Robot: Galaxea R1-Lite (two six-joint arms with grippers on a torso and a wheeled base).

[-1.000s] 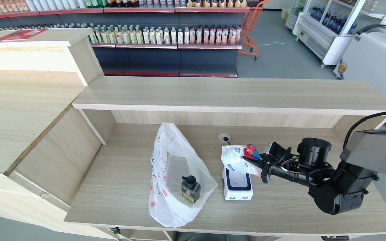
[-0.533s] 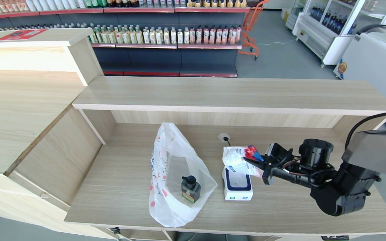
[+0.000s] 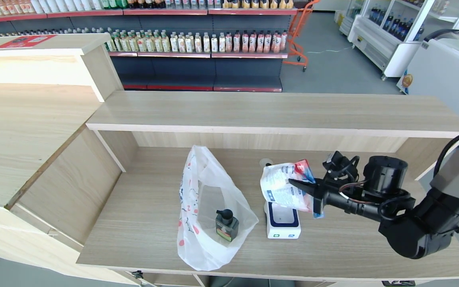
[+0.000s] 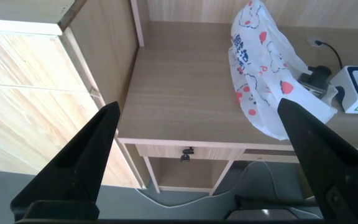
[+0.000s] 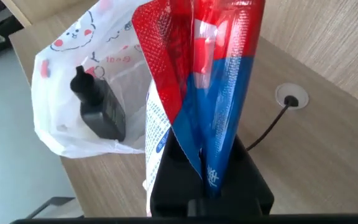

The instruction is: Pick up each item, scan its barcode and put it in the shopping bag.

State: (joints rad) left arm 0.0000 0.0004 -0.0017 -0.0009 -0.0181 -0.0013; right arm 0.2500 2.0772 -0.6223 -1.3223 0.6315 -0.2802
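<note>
Right, start from what lies closest to you: the scanner (image 3: pixel 282 221) sits on the table (image 3: pixel 142 223) just beside the shopping bag (image 3: pixel 189 235), window facing up. Your right pincer (image 3: pixel 299 185) hovers above it, shut on the edge of the snack packet (image 3: pixel 283 189), which hangs in the air over the scanner's far end, touching nothing. The right wrist view shows the packet (image 5: pixel 216 81) clamped upright in the pincer (image 5: pixel 210 186).

The step looks like the scan, with the drop into the bag to follow. I can't make out the barcode, so turn the packet's printed white face down toward the window and hold it flat and level. The film is soft and crinkly, so grip firmly and move slowly, or it may fold over the code.

For the drop, the bag's mouth gapes toward the scanner, but its walls are limp. Carry the packet over the rim, not through it. A black pump bottle (image 3: pixel 226 225) already stands inside, so aim beside it.

Your left pincer (image 4: pixel 199 106) hangs wide open and empty, off the table's near corner, well apart from everything.

Farther back, a cable (image 5: pixel 266 127) runs into a grommet (image 5: pixel 291 99) just behind the scanner, where it could snag a low pass. Beyond that rises the table's raised ledge (image 3: pixel 277 111), then store shelves (image 3: pixel 197 42) of bottles.
</note>
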